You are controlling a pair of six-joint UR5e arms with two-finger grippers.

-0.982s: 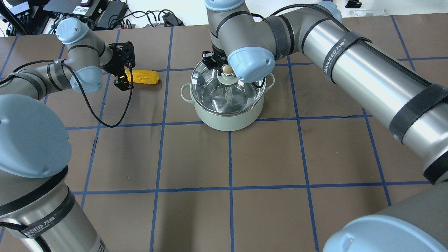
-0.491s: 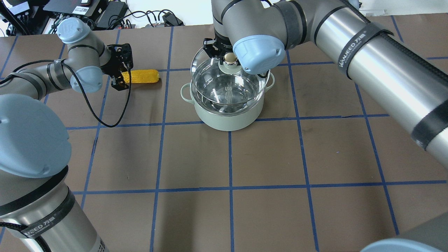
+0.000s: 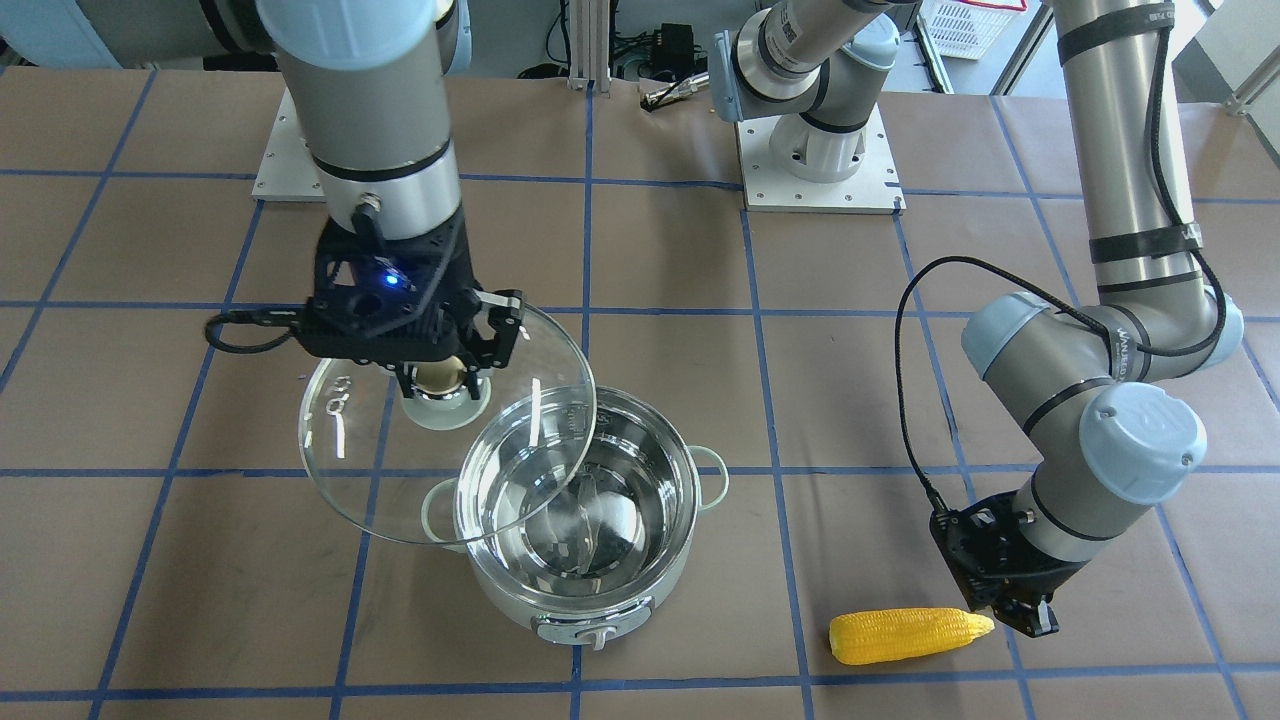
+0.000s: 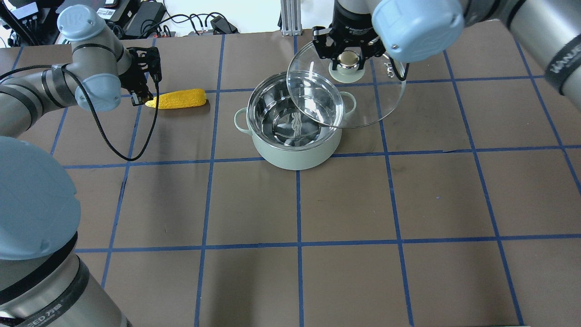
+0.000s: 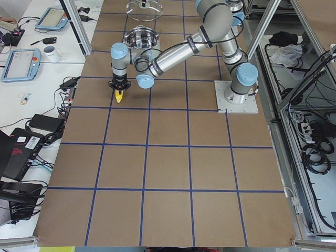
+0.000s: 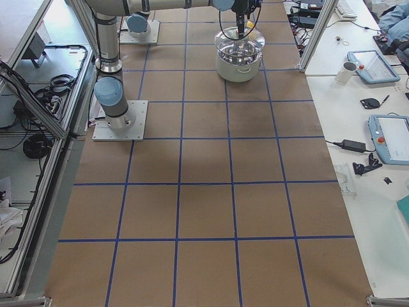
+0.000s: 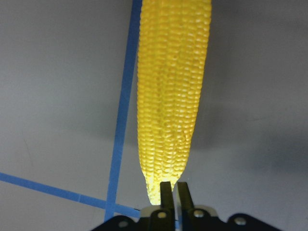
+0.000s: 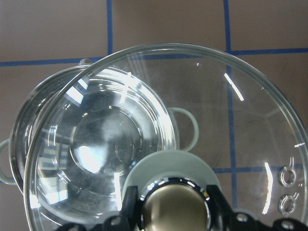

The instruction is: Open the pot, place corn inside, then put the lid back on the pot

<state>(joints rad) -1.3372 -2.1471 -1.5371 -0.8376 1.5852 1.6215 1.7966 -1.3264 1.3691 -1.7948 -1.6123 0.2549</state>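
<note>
Hold level the lid (image 4: 376, 97), clamped by its knob (image 8: 174, 207) in the right gripper (image 4: 348, 60), and carry past the pot's (image 4: 295, 152) 2 o'clock rim before lowering. Then take mid-cob the corn (image 4: 177, 98) lying at 9 o'clock, with the left gripper (image 7: 174, 190) now closed at only its tip

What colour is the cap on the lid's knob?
The cap on the lid is beige-gold; clearest in the right wrist view.
</note>
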